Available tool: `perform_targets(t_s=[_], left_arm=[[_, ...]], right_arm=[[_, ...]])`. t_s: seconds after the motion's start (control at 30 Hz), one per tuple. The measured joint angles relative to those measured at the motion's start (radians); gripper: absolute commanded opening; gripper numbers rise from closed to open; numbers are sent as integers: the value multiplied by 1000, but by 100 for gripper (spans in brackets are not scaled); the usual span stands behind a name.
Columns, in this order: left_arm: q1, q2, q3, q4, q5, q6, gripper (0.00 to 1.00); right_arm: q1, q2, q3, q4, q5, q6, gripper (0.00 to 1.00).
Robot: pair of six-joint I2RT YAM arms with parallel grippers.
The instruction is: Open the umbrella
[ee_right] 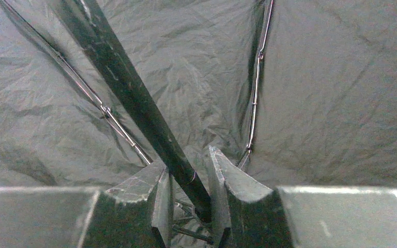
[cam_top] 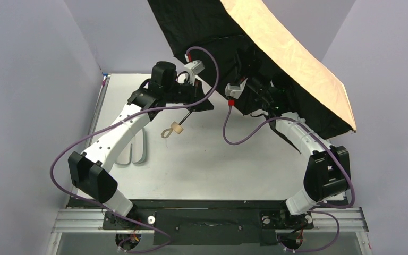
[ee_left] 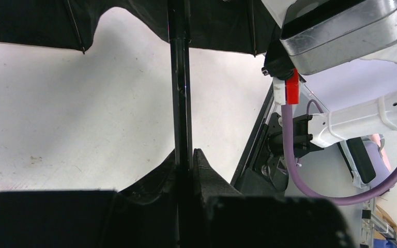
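Observation:
The umbrella is spread open. Its tan canopy (cam_top: 292,58) with black lining (cam_top: 202,26) tilts over the table's far right. My left gripper (cam_top: 197,105) is shut on the thin black shaft (ee_left: 180,93), just above the small tan handle (cam_top: 176,128) and its strap. In the left wrist view the left gripper (ee_left: 186,161) pinches the shaft. My right gripper (cam_top: 257,91) reaches under the canopy. In the right wrist view the right gripper (ee_right: 188,161) straddles the shaft (ee_right: 134,98) near the hub with its jaws apart, gaps showing beside the shaft. Thin ribs (ee_right: 256,77) run along the lining.
A pale grey-green sleeve (cam_top: 137,149) lies on the table by the left arm. Purple cables (cam_top: 228,133) loop off both wrists. Grey walls close in the table (cam_top: 202,164) on the left, right and back.

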Motion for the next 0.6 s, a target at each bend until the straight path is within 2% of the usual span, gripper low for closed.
perform_targets(t_s=[0.07,0.13,0.23,0.37,0.43,0.53,0.6], left_arm=[[2,0,0,-5,-3,20,1],[2,0,2,-19,-11,46,10],[2,1,28,-92,-23,125,26],[3,15,81,-254,-40,234,32],[2,43,119,-335,-63,286,31],[-2,92,165,-432,-100,349,18],[-6,109,172,-483,-121,383,13]], right_arm=[[0,0,2,-1,-2,-6,4],[0,2,4,-1,-5,-9,0],[-1,19,14,9,6,1,0],[-34,46,36,38,39,30,0],[-45,46,36,43,38,33,0],[-46,46,36,51,36,15,0],[-42,46,36,50,30,-5,0]])
